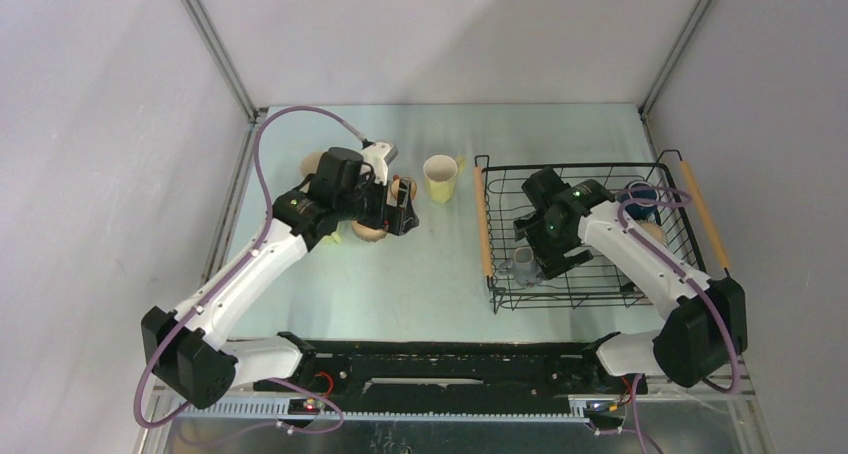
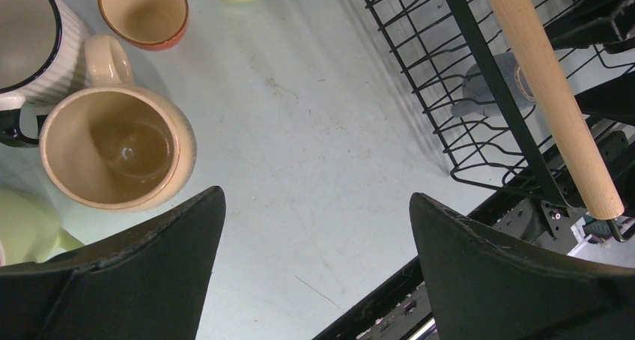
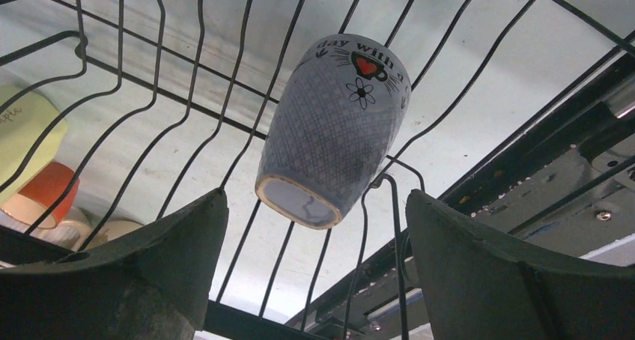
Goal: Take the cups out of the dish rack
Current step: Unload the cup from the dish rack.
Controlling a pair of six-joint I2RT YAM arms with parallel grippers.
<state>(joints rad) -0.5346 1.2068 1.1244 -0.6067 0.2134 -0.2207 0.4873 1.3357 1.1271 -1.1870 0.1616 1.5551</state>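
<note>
The black wire dish rack [image 1: 680,236] stands at the right with a wooden rod handle [image 2: 550,93] on its left and right sides. A grey patterned cup [image 3: 333,130] stands upside down on the rack's wires, base towards my right gripper [image 3: 316,198]. That gripper is open, its fingertips just short of the cup's base and either side of it. A dark blue cup [image 1: 641,199] sits at the rack's far right. My left gripper [image 2: 316,196] is open over bare table, beside a tan cup [image 2: 116,149]. A cream ribbed cup [image 2: 26,44] and an orange-red cup [image 2: 146,10] stand on the table next to the tan one.
A pale yellow-green cup [image 1: 440,177] stands on the table between the cup cluster and the rack. A second pale yellow-green cup [image 2: 22,228] sits by my left finger. The black base rail [image 1: 450,359] runs along the table's near edge.
</note>
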